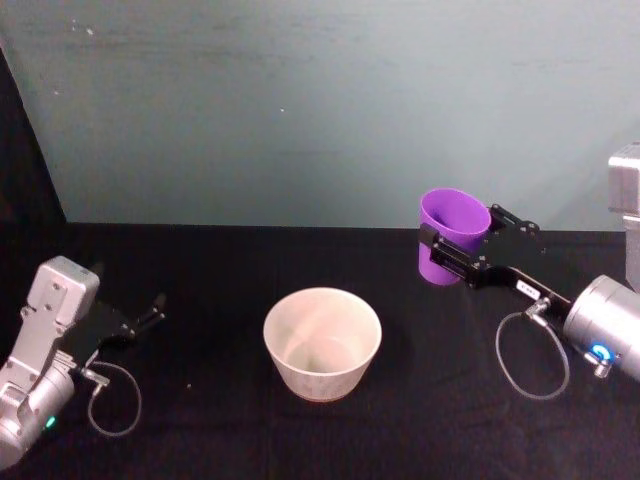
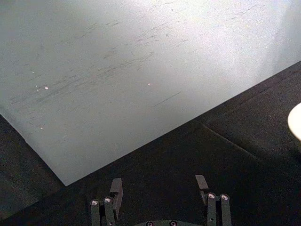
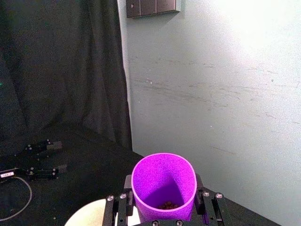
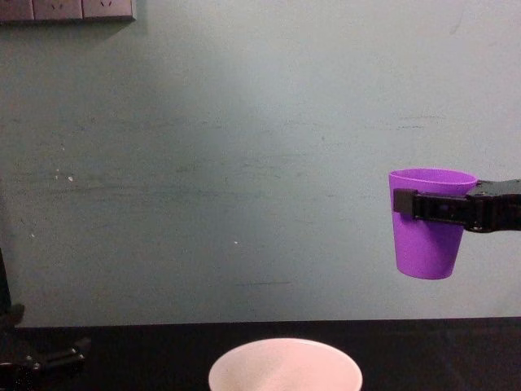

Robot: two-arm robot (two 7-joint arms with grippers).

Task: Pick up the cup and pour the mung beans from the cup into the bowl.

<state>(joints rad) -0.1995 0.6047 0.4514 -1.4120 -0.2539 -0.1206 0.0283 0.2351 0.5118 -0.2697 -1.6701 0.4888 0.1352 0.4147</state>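
Bowl point(image 4: 285, 366) half below chest view's edge

A bare robotics test lab: a black cloth-draped table point(image 1: 200, 420) is standing against a scuffed pale green wall point(image 4: 244, 163), with a dark fabric curtain point(image 3: 61, 70) hanging beside grey wall sockets point(image 3: 153, 7).

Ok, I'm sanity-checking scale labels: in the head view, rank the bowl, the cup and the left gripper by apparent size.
1. bowl: largest.
2. cup: held up in the right gripper, nearer the camera, so it may look oversized.
3. left gripper: smallest, open, low on the left.
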